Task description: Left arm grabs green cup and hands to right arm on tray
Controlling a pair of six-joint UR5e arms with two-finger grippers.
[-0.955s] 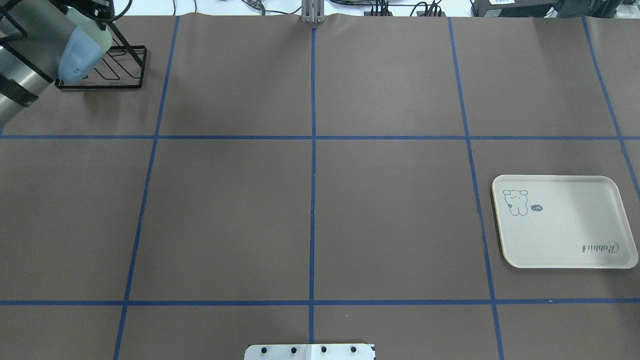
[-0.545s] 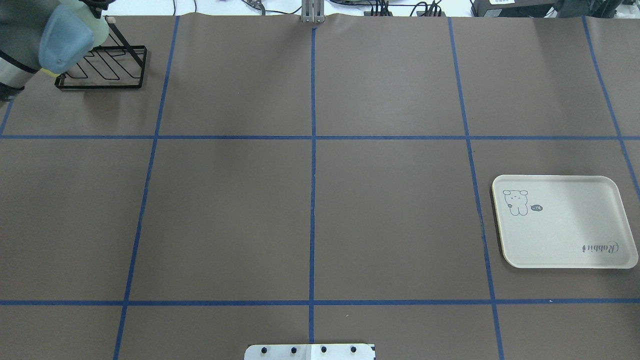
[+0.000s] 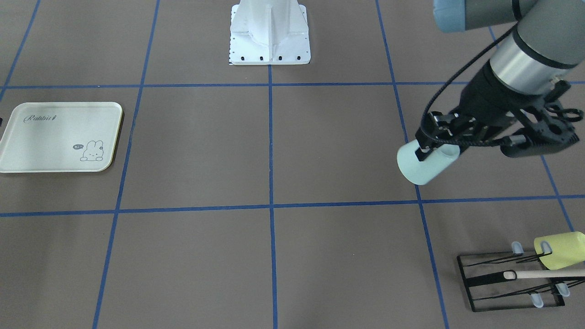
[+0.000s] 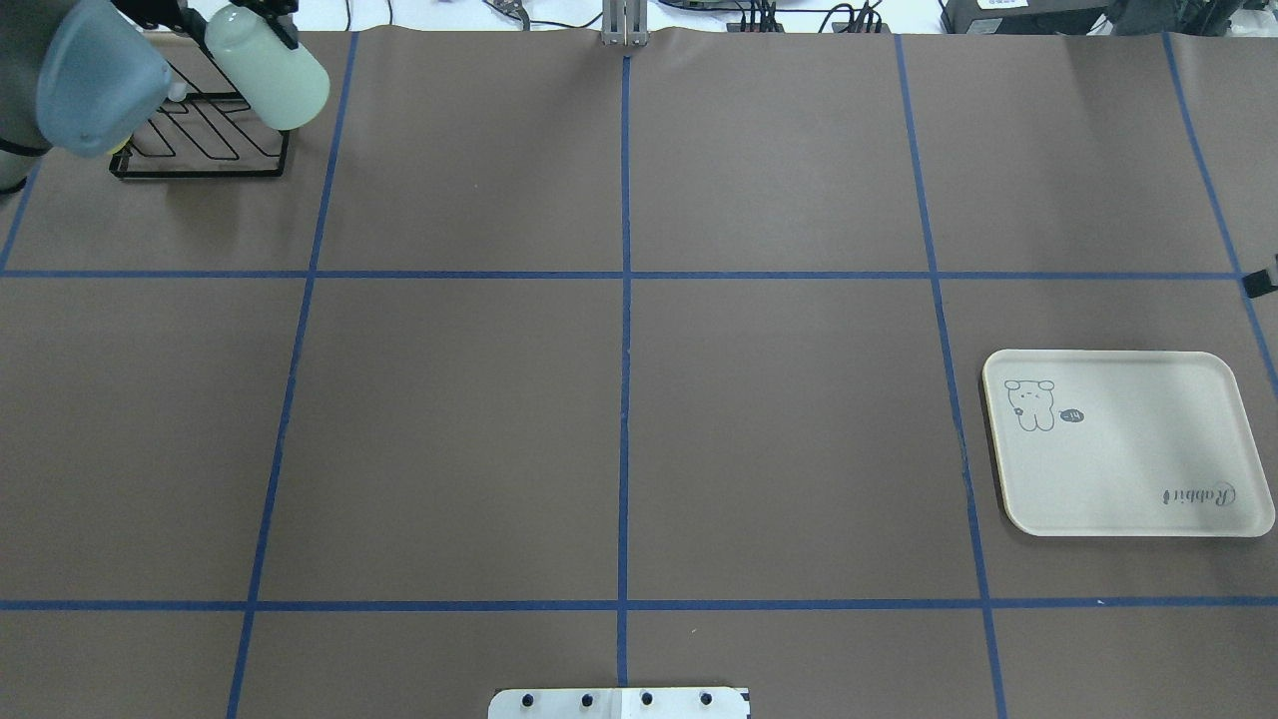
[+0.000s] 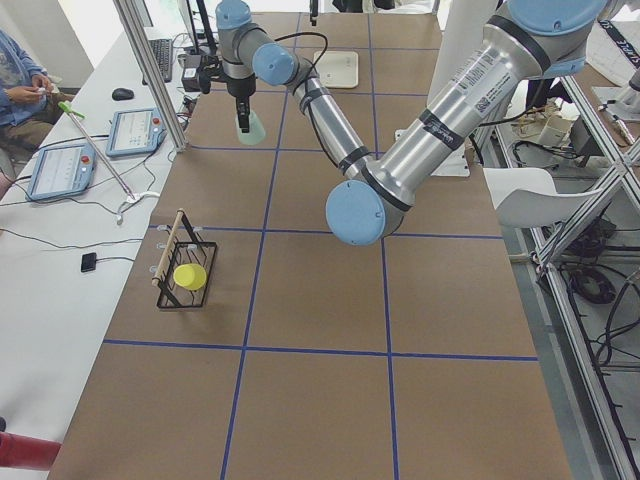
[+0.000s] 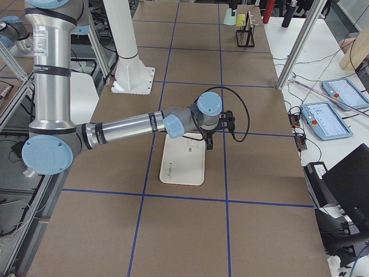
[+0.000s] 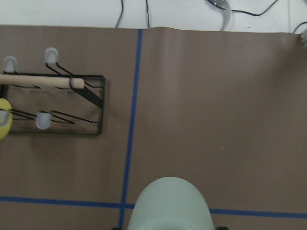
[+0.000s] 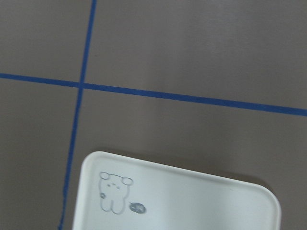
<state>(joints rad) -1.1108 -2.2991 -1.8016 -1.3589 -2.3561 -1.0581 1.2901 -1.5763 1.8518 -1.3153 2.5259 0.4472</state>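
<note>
My left gripper (image 3: 432, 148) is shut on the pale mint-green cup (image 3: 427, 165) and holds it tilted above the table, away from the rack. The cup also shows in the overhead view (image 4: 268, 80) at the far left, and at the bottom of the left wrist view (image 7: 168, 206). The cream Rabbit tray (image 4: 1128, 444) lies flat and bare on the robot's right side. It also shows in the front view (image 3: 59, 137) and the right wrist view (image 8: 182, 201). My right gripper (image 6: 206, 141) hovers over the tray's far end. I cannot tell whether it is open or shut.
A black wire rack (image 3: 512, 283) with a wooden rod stands at the far left corner (image 4: 200, 140). A yellow-green cup (image 3: 560, 250) hangs on one of its pegs. The white robot base (image 3: 269, 36) is at the near middle. Blue tape lines grid the brown table.
The left arm has drawn back and swung the green cup rightward, out from behind its blue joint cap. A dark bit of the right arm now shows at the overhead view's right edge.
</note>
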